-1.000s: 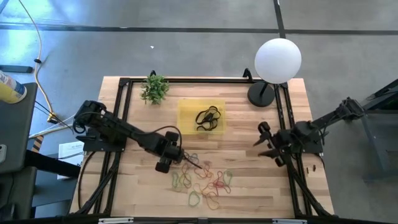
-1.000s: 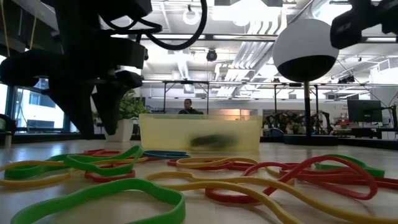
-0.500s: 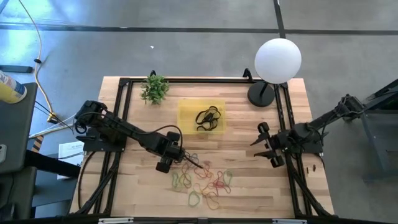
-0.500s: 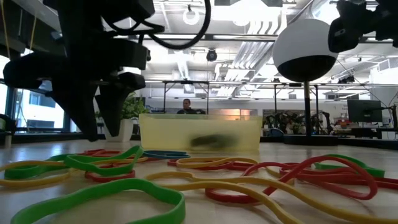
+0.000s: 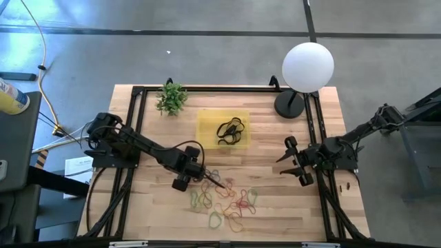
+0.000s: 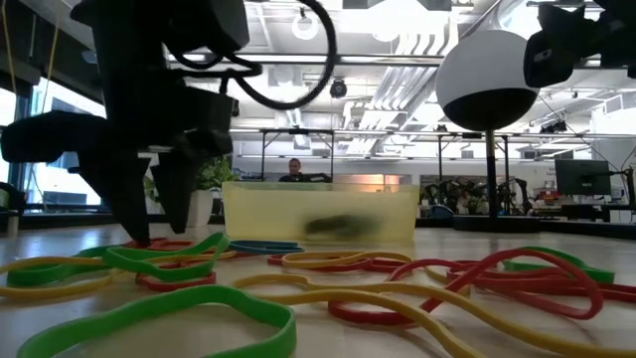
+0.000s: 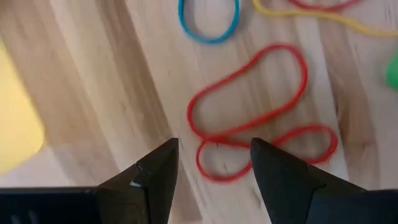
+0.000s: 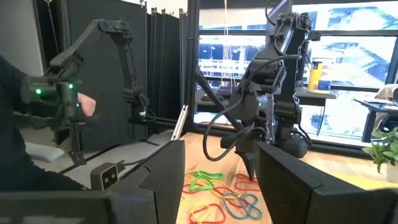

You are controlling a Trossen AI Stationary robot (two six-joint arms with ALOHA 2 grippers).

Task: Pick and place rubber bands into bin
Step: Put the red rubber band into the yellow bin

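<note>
The rubber bands [image 5: 224, 200] lie in a loose pile of red, green, yellow and orange loops on the near half of the table; they also fill the front of the low view [image 6: 397, 283]. The yellow bin [image 5: 222, 129] sits past them and has black bands [image 5: 232, 131] inside. My left gripper [image 5: 203, 176] is open and low over the pile's far-left edge. In its wrist view [image 7: 214, 146] the fingertips stand on either side of a red band [image 7: 249, 118]. My right gripper [image 5: 284, 160] hangs open above the table's right side, holding nothing.
A small green plant [image 5: 171, 98] stands at the far left, and a white globe lamp [image 5: 308, 65] at the far right. Black frame rails run along the table's edges. A blue band [image 7: 208, 22] lies toward the bin. A person's hand [image 8: 87, 107] shows beyond the table.
My left gripper has come down toward the table at the pile's far-left edge, staying open. My right gripper has edged a little toward the table's left. The bands and the bin have not moved.
</note>
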